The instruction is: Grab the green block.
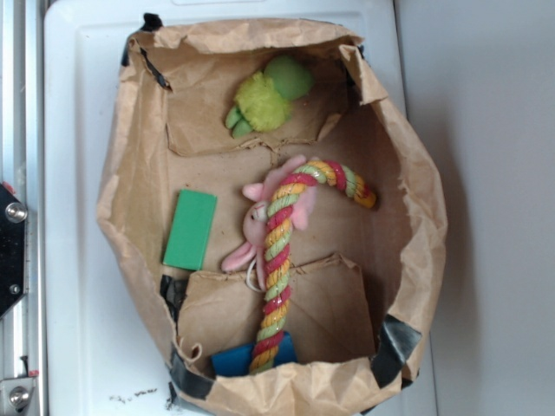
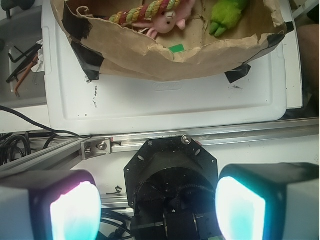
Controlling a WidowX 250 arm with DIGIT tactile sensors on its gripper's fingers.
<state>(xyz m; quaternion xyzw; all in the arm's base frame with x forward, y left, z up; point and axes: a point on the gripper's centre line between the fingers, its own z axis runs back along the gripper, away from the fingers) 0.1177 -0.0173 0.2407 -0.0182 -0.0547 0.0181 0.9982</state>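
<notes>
The white tray [image 1: 78, 173] is the largest thing, lying flat with its raised rim running past the bag on the left; bare white shows along the left and along the bottom. One brown paper bag [image 1: 416, 208] sits on it, mouth open upward, its crumpled walls standing up all round and closing in the floor. Black tape [image 1: 395, 342] patches the rim at several corners. Folded flaps lie on the bag floor at the top and bottom, leaving a free strip of floor across the middle and a wide bare patch on the right.

One rope [image 1: 277, 269] of red, yellow and green strands runs from the bottom edge up the middle and hooks right. One pink plush [image 1: 269, 221] lies under it, touching it. One yellow-green plush [image 1: 264, 100] rests on the top flap, well apart from the others. One green block [image 1: 190, 230] lies flat on the left of the floor, just beside the left wall, with clear floor between it and the pink plush. One blue block [image 1: 230, 360] sits at the bottom wall, partly under the rope's end.

In the wrist view the gripper [image 2: 157, 207] hangs outside the bag, over the rail beside the tray, its two glowing pads [image 2: 75, 212] spread wide apart with nothing between them. Only a sliver of the green block shows over the bag rim there.
</notes>
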